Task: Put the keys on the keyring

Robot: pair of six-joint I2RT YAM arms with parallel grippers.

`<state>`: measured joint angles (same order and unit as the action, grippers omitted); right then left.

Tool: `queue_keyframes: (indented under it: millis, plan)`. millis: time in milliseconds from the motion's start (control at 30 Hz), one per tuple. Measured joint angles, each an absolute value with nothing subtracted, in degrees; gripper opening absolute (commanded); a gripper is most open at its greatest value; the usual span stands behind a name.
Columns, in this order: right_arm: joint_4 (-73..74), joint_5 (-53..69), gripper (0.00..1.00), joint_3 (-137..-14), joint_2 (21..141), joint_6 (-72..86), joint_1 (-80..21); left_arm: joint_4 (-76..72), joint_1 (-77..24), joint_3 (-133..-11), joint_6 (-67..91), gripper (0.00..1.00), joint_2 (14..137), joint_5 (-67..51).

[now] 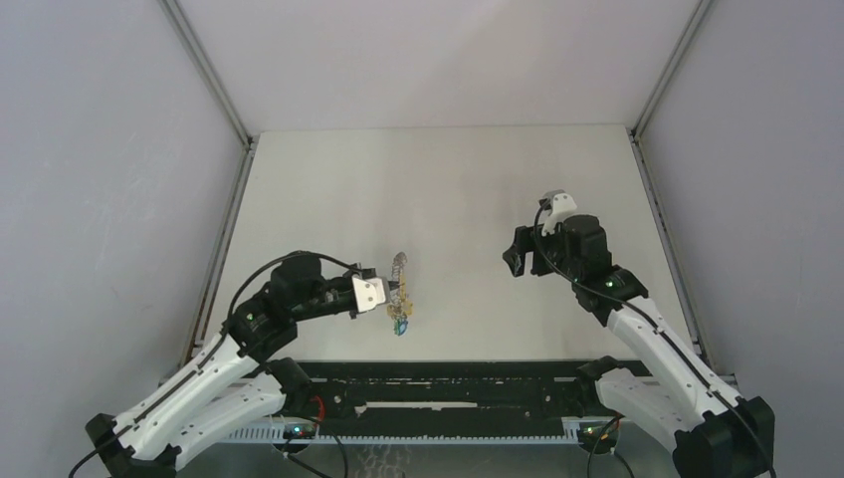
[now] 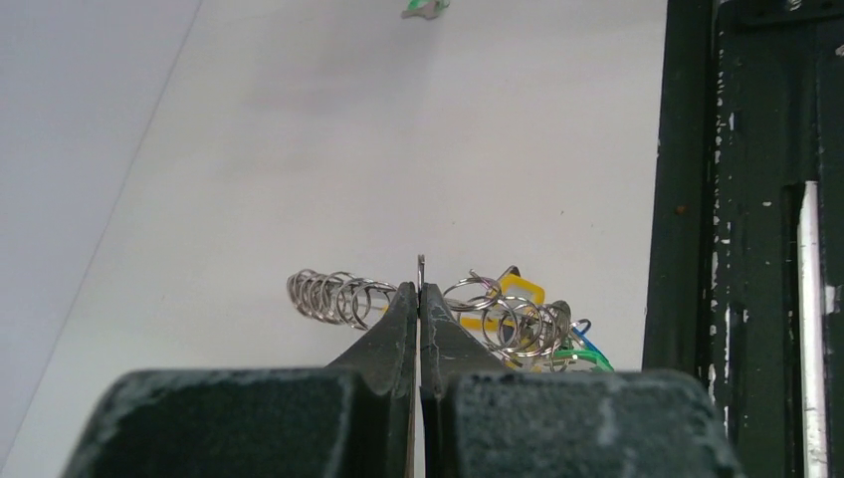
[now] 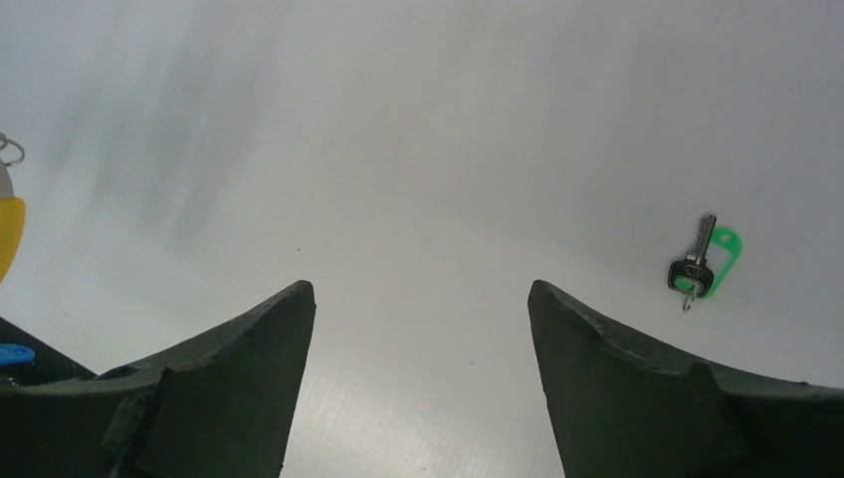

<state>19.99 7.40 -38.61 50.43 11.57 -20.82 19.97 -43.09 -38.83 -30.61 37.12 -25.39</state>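
The keyring point(image 2: 498, 314) is a silvery chain of small rings with a yellow tag, and a coiled run point(image 2: 328, 297) trails off to its left. My left gripper point(image 2: 419, 289) is shut on one thin ring of it, which pokes up edge-on between the jaws. Green and blue key heads point(image 2: 579, 351) hang at the bunch's right end. From above, the bunch point(image 1: 400, 299) dangles off the left gripper point(image 1: 391, 292) at table centre-left. One loose key with a green tag point(image 3: 697, 267) lies flat on the table, beneath my right gripper point(image 3: 421, 289). That gripper is open, with only bare table between its fingers.
A black rail point(image 1: 448, 398) runs along the near table edge, close beside the bunch point(image 2: 737, 199). Grey walls enclose the white table point(image 1: 448, 189) on three sides. A yellow tag point(image 3: 8, 234) shows at the left edge of the right wrist view.
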Motion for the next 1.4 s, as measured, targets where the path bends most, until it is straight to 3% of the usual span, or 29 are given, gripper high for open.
queue_keyframes:
  millis: [400,667,967,1233,1400]
  plan:
    - [15.77,7.35,0.76,-37.50,55.66,11.79,-19.49,21.61,-47.97,-39.35,-36.97,0.00,41.41,-15.38]
    - [13.47,8.51,0.66,-37.08,58.15,11.77,-17.96,18.17,-51.22,-38.68,-38.37,0.00,39.86,-10.68]
    - [5.56,25.21,0.64,-34.89,58.17,8.82,-18.04,17.04,-51.53,-38.81,-36.38,0.00,43.55,-12.01]
    - [-1.63,33.63,0.66,-34.44,56.80,-0.45,-29.08,20.69,-51.53,-39.18,-34.57,0.00,46.22,-14.04]
    - [-7.03,36.77,0.57,-34.46,56.47,-6.76,-35.75,22.44,-49.69,-41.74,-34.02,0.00,46.57,-18.37]
